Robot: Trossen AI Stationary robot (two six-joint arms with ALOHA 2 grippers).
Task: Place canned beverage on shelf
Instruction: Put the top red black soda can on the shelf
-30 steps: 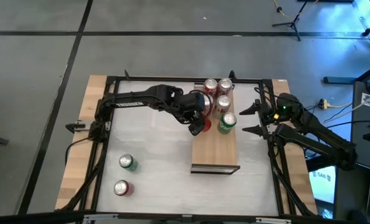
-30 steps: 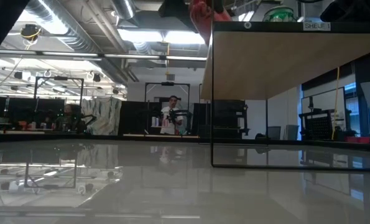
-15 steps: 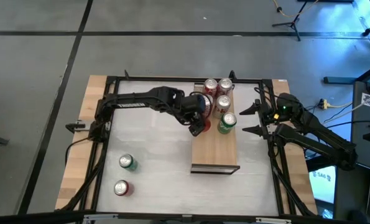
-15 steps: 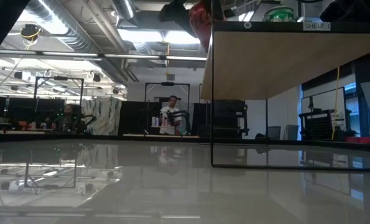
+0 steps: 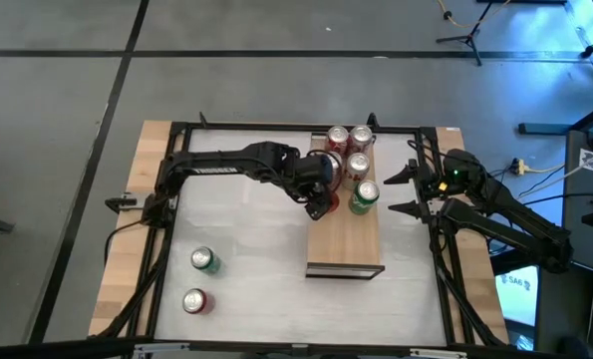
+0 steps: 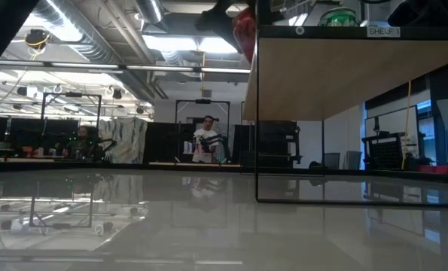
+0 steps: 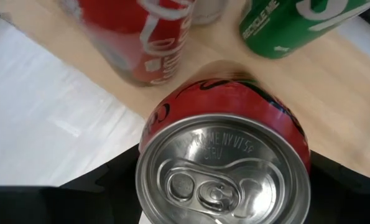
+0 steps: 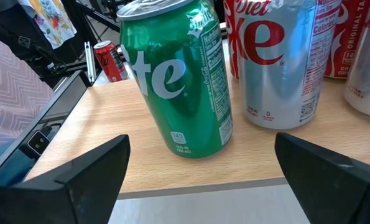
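The left end effector (image 5: 321, 196) holds a red can (image 7: 225, 165) at the left edge of the shelf (image 5: 344, 239), beside a green can (image 5: 365, 196). The right end effector (image 5: 404, 191) waits wide open by the shelf's right side. Two more cans (image 5: 199, 280) stand on the worktop (image 5: 246, 259).

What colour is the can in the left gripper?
Red, with a silver top; the can shows best in the left wrist view.

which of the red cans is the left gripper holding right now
The red can at the shelf's left edge, clamped in the left gripper. The other red cans stand free at the shelf's far end or down on the table.
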